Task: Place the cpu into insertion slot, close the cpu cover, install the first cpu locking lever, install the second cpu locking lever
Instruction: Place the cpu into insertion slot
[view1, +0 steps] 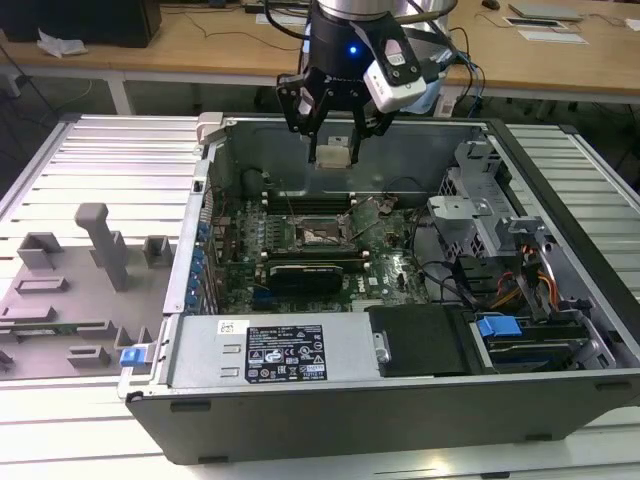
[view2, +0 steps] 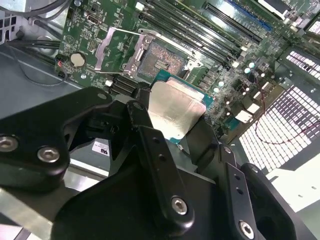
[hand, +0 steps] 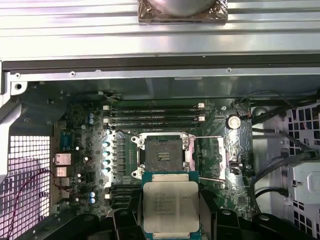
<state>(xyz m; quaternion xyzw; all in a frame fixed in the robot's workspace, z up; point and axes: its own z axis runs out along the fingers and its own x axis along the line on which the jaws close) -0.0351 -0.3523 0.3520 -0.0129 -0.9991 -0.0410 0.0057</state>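
1. Here's the open computer case (view1: 400, 420), lying on its side, with the green circuit board (view1: 390, 270) flat on its floor.
2. In the middle of that board sits the insertion slot (view1: 320, 235). The first wrist view looks straight into it (hand: 164, 156): a bright metal frame around a bare dark grey centre, with nothing seated in it.
3. The cpu cover (view2: 136, 52) is swung open, its thin silver frame standing off to one side of the slot rather than lying over it.
4. Rows of long memory slots (hand: 152, 115) run just beyond the slot, towards the case's back wall.
5. At the exterior view's right end of the case there's a metal drive cage (view1: 480, 200), cables and a blue tab (view1: 497, 327).
6. The case rests on a ribbed metal counter (view1: 110, 150). Grey plastic fixtures (view1: 105, 245) stand on it at the exterior view's left, and a wooden desk (view1: 200, 45) runs behind.
7. The arm comes down from above and the tool (view1: 334, 160) points down over the rear part of the case, well above the board.
8. The tool is closed on the cpu (hand: 171, 207), its black fingers (view2: 150, 145) gripping the edges.
9. The chip's pale silver face (view2: 175, 112) shows in both wrist views, raised clear of the slot and touching nothing on the board.
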